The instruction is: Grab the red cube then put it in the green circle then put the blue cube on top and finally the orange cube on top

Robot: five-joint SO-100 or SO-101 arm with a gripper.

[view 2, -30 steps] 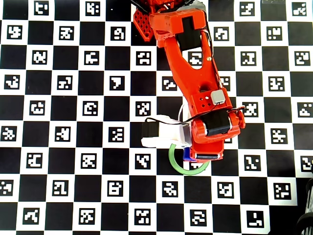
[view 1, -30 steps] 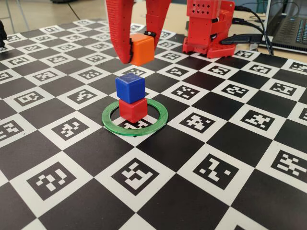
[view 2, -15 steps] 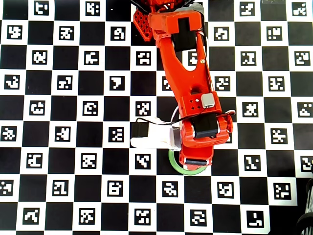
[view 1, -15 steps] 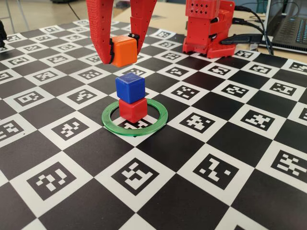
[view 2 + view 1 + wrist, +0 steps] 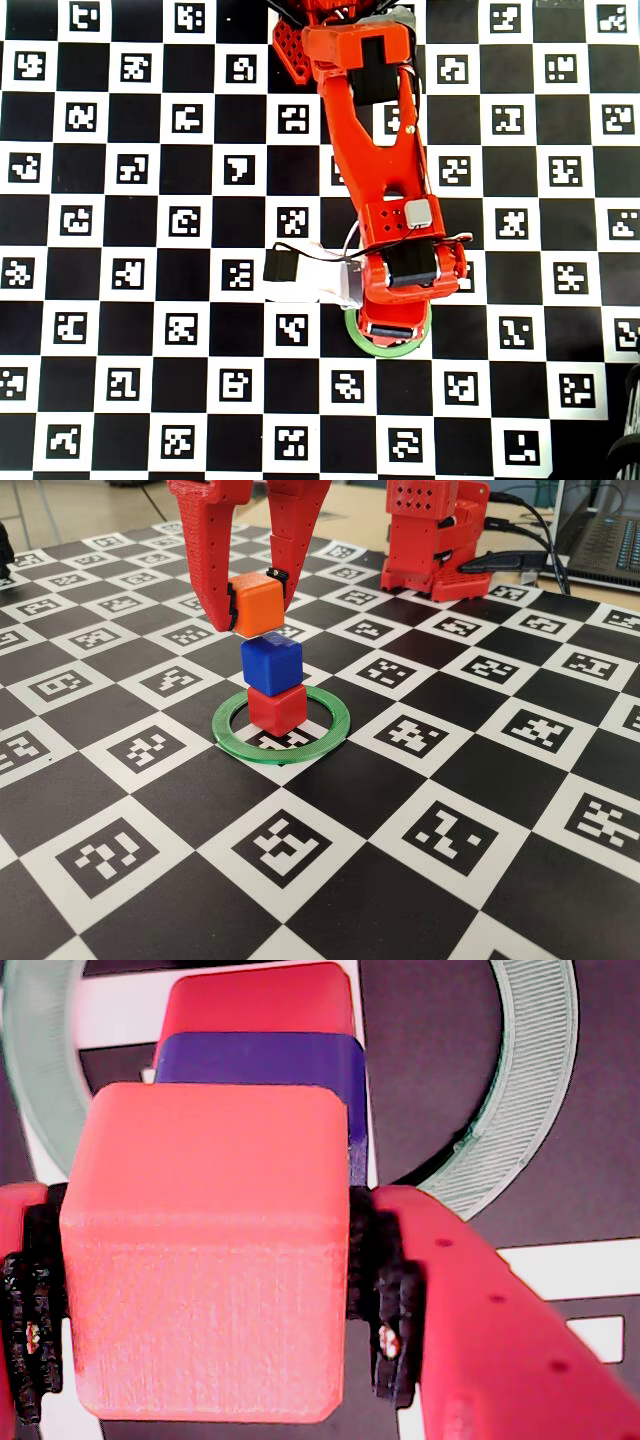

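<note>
Fixed view: I read this as the last step; red cube [image 5: 277,708] sits inside the green circle [image 5: 283,728], blue cube [image 5: 271,661] stacked on it, orange cube [image 5: 258,605] carried just above.
Jaws: my gripper [image 5: 258,602] pinches the orange cube on two opposite sides, pads flat against it.
Offset: orange hangs slightly left of blue in the fixed view; whether their faces touch I cannot tell.
Wrist view: orange cube [image 5: 205,1250] fills the space between the fingers [image 5: 460,1330]; blue cube [image 5: 262,1065] and red cube [image 5: 260,1000] peek out beyond it, circle [image 5: 525,1090] around them.
Overhead view: arm hides the stack; only the circle [image 5: 362,341] shows.
Next move: I judge it needs a small sideways correction, a gentle descent, then spreading the jaws without nudging the tower.
</note>
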